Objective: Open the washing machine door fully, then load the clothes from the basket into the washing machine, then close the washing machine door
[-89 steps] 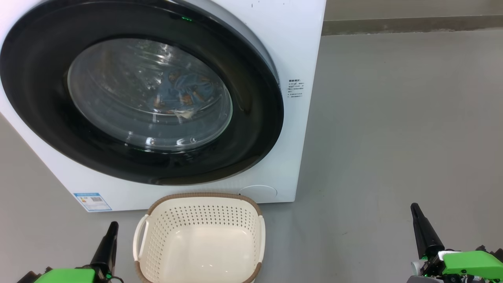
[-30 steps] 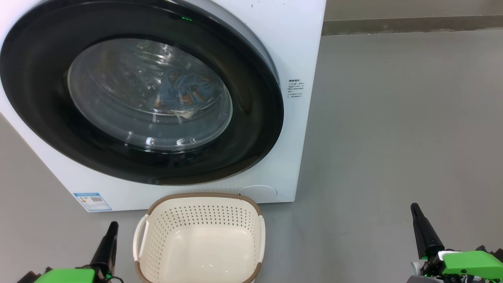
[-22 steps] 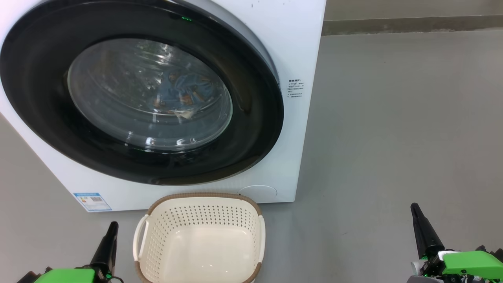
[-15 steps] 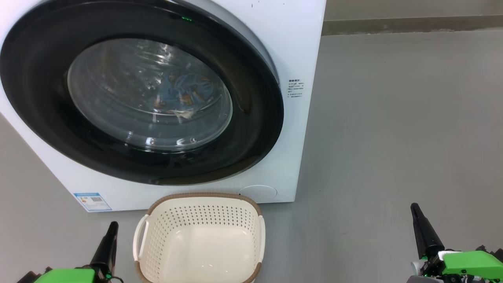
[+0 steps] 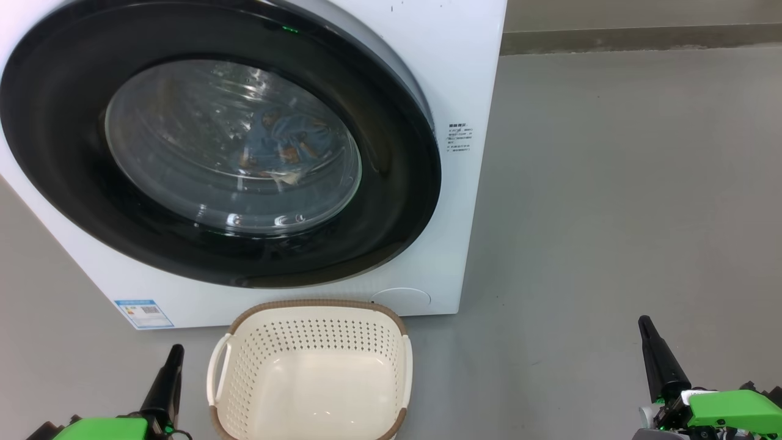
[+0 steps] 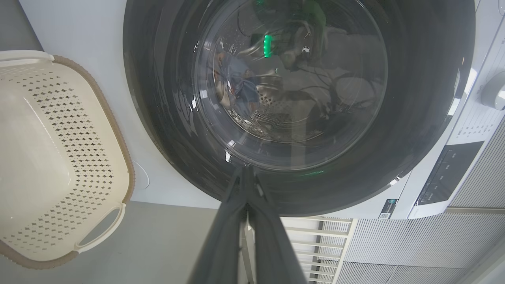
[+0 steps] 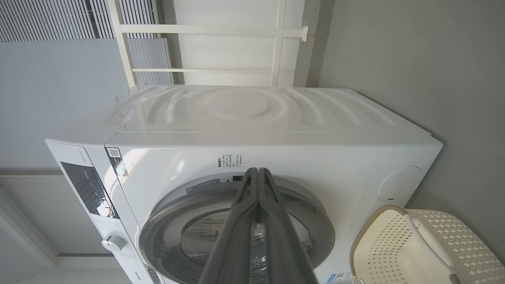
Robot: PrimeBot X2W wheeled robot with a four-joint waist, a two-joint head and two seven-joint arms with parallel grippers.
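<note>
Apparently finished: the door (image 5: 391, 183) looks shut, the clothes (image 5: 287, 137) lie behind its glass, the basket (image 5: 317, 304) is empty. Left gripper (image 5: 176, 349) and right gripper (image 5: 643, 321) are pinched closed on nothing; best park them low, clear of the door.

grey floor (image 5: 611, 183), ribbed white wall (image 7: 47, 79)

Cream perforated basket (image 5: 311, 366), brown rim

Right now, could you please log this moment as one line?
washing machine door: closed | clothes: inside, behind it | basket: empty | left gripper: shut, empty | right gripper: shut, empty
</note>
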